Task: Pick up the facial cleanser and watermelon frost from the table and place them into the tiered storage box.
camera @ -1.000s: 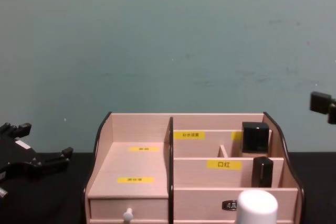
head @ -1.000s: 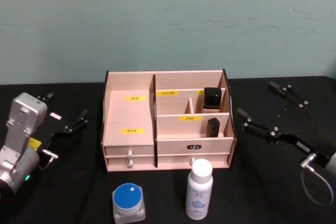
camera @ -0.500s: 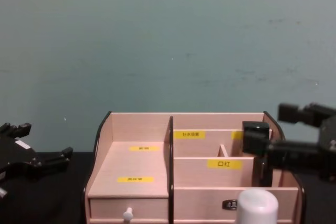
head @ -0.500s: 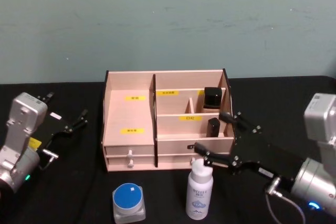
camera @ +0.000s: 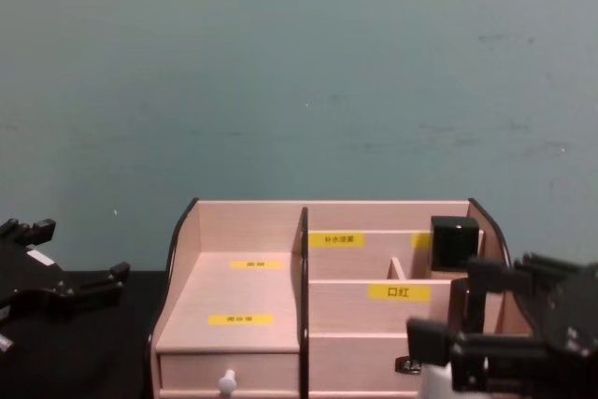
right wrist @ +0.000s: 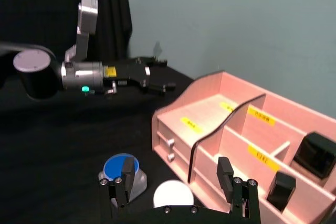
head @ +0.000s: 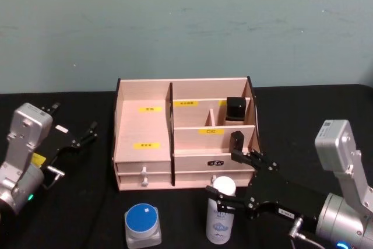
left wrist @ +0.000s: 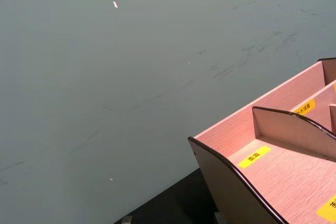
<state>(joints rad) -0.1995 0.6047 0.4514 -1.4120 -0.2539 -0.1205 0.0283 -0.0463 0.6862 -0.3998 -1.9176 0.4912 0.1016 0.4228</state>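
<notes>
**Right pincer swung in toward the white bottle**

Over the last second the right pincer (head: 222, 173) moved from far out at 3 o'clock of the box, across its front, and down toward the white-capped bottle (head: 219, 228). That bottle stood upright on the desk (head: 87, 214), just in front of the drawers at about 5 o'clock of the tiered storage box (head: 131, 132). In the right wrist view its round cap (right wrist: 173, 196) sat between the two fingers (right wrist: 226, 176). A gap showed on each side, so the pincer was spread and had not yet pinched anything. From the chest view the same pincer (camera: 448, 310) hung level with the cap, close against the box front.

The blue-lidded jar (head: 143, 221) had not shifted. It rested at 7 o'clock of the box, near the bottle but apart from it. I could not tell from the labels which of the two was the cleanser and which the watermelon frost.

Neither item was in the box yet. The right-hand compartments held only two dark objects (head: 236, 108), while the stepped left tier lay bare.

Out at 9 o'clock the left pincer (head: 74, 116) was parked with its fingers spread, well clear of everything.

Judging by this, the approach was still under way and the squeeze was not yet due. The cap seemed centred, though the near finger sat close to the jar, so a careless closing could have nudged it.
</notes>
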